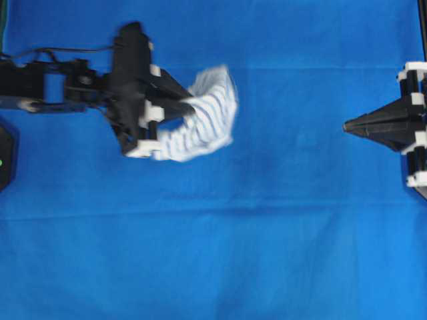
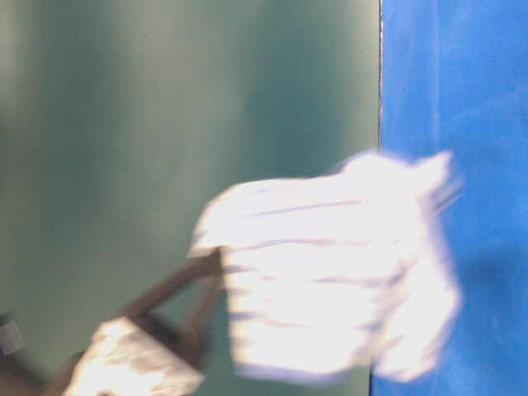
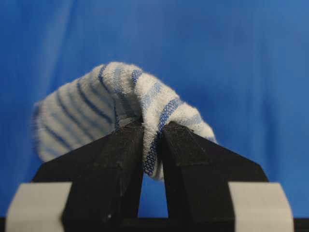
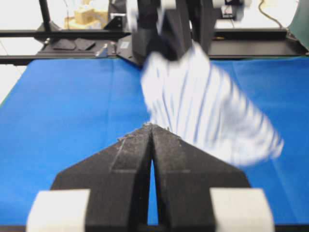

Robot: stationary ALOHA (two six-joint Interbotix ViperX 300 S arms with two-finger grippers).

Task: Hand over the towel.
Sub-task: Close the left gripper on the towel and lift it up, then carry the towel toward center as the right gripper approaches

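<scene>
Softly bunched, the striped woven towel (image 3: 145, 104) sits pinched in the left hand (image 3: 152, 145).

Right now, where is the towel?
Overhead, the towel is left of centre, pinched in the left gripper above the blue sheet, far from the shut right gripper.

The towel (image 3: 120, 104) is soft woven cloth, white with thin blue and grey stripes, and its weave shows as a coarse, matt texture. The left pincer (image 3: 152, 145) has matt black plastic fingers (image 3: 120, 159) with a slightly grainy surface; the fingers of the right pincer (image 4: 152, 128) look the same. The sheet (image 1: 300, 233) is plain blue cloth, matt and lightly creased.
</scene>
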